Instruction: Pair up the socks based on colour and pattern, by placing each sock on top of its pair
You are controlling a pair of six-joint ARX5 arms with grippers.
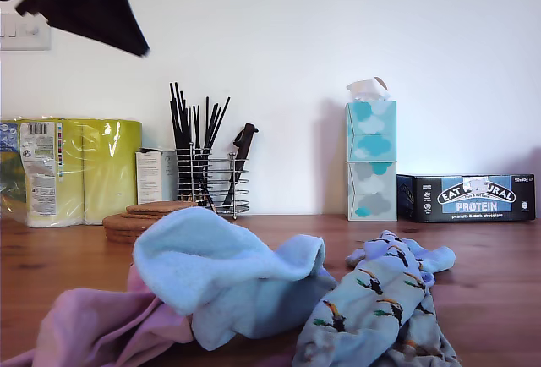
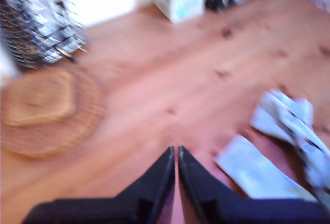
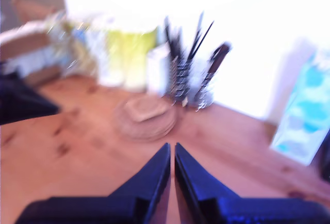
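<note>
On the tabletop (image 1: 499, 274), near the exterior view's lower edge, you have the socks heaped: a plain blue sock (image 1: 224, 270) draped over a pink sock (image 1: 101, 325), a toucan sock (image 1: 372, 308) just beside it toward that view's right. Your first gripper (image 2: 177, 154) and second gripper (image 3: 172, 149) both hang above the wood, fingers pressed together, holding nothing

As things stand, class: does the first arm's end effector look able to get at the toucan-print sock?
Probably yes. My first end effector is shut, holds nothing, with bare table around it, and the toucan-print sock lies nearby, uncovered.
</note>
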